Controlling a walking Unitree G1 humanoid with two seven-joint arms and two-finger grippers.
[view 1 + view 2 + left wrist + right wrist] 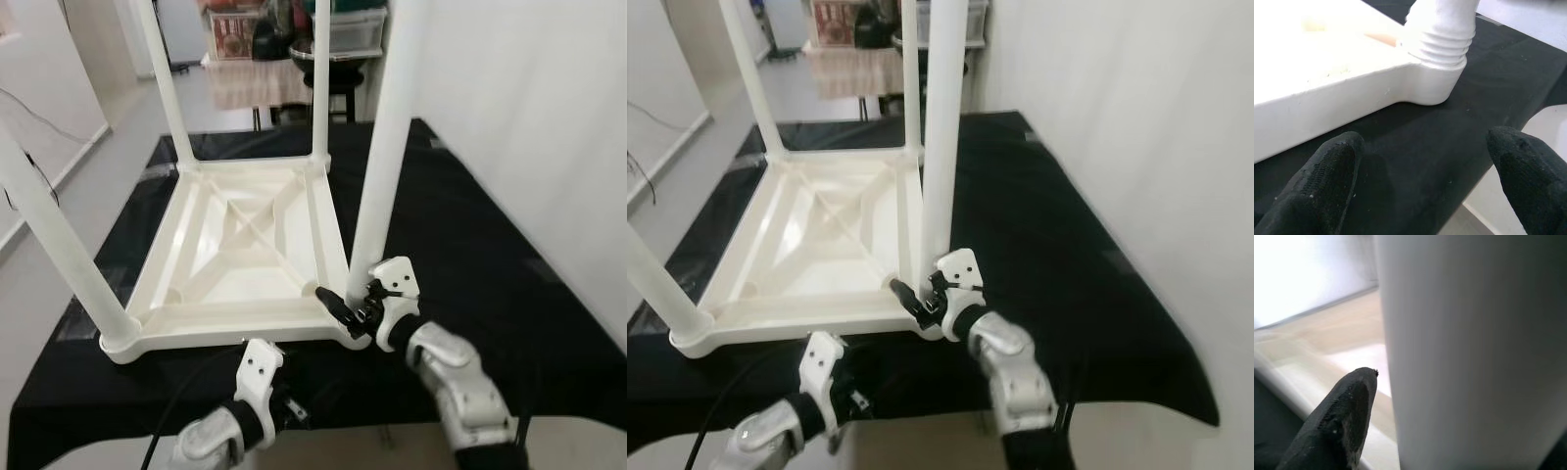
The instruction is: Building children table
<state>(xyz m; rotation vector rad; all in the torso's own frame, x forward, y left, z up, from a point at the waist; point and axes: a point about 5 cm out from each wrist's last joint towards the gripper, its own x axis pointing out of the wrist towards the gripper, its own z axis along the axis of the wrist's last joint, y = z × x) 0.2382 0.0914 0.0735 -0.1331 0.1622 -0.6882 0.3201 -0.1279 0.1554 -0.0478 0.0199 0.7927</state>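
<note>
A white plastic children's table (235, 245) lies upside down on a black cloth (470, 225), its four legs pointing up. My right gripper (355, 304) is at the base of the near right leg (387, 147), open around it just above the corner socket. In the right wrist view one black finger (1347, 416) lies beside the thick white leg (1474, 357). My left gripper (292, 409) hovers low over the cloth in front of the table's near edge, open with nothing between its fingers (1327, 176). The left wrist view faces a corner with a leg's threaded end (1442, 44) seated in it.
The cloth-covered surface ends close in front of me and drops to the floor (88, 147) on the left. A white wall (549, 117) runs along the right. A dark stool (338, 83) and storage boxes (245, 29) stand beyond the far end. A black cable (162, 431) trails near my left arm.
</note>
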